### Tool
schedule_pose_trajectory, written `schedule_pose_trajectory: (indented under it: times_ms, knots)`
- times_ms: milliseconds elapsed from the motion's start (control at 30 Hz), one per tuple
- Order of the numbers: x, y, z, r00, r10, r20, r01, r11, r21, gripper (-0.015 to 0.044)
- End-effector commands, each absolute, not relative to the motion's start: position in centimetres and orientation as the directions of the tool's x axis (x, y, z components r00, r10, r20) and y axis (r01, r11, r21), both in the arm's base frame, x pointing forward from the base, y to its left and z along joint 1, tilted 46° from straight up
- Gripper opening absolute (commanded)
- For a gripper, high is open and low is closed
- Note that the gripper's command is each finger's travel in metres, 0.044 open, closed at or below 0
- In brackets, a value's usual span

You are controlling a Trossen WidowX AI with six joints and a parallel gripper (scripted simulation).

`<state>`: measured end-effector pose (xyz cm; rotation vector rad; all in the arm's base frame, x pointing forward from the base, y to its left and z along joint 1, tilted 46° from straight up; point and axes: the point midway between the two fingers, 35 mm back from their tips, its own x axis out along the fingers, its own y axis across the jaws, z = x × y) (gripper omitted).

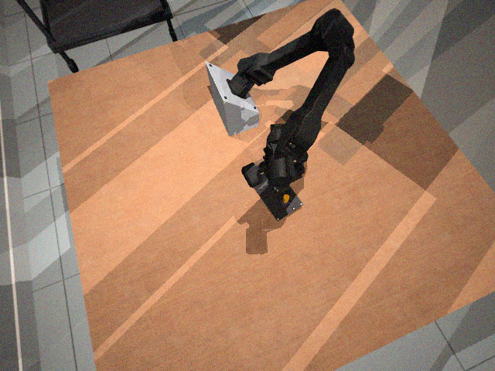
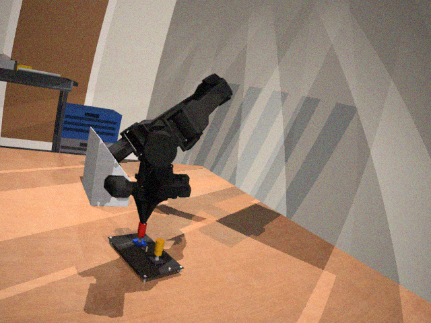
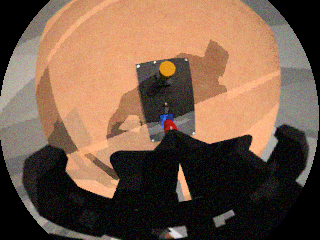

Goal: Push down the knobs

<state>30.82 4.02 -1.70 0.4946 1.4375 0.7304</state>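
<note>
The arm bends high — its gripper (image 1: 278, 187) (image 2: 143, 221) (image 3: 171, 132) pointing down, fingers shut together.
</note>
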Motion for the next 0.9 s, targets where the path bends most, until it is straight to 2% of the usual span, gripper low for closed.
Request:
schedule_pose_trajectory:
  times_ms: [0, 867]
  knots:
    - [31.02, 5.25, -2.56, -0.036, 0.713, -0.7, -0.175, 0.685, 0.707, 0.0]
    - [31.01, 5.52, -2.82, -0.036, 0.713, -0.7, -0.175, 0.685, 0.707, 0.0]
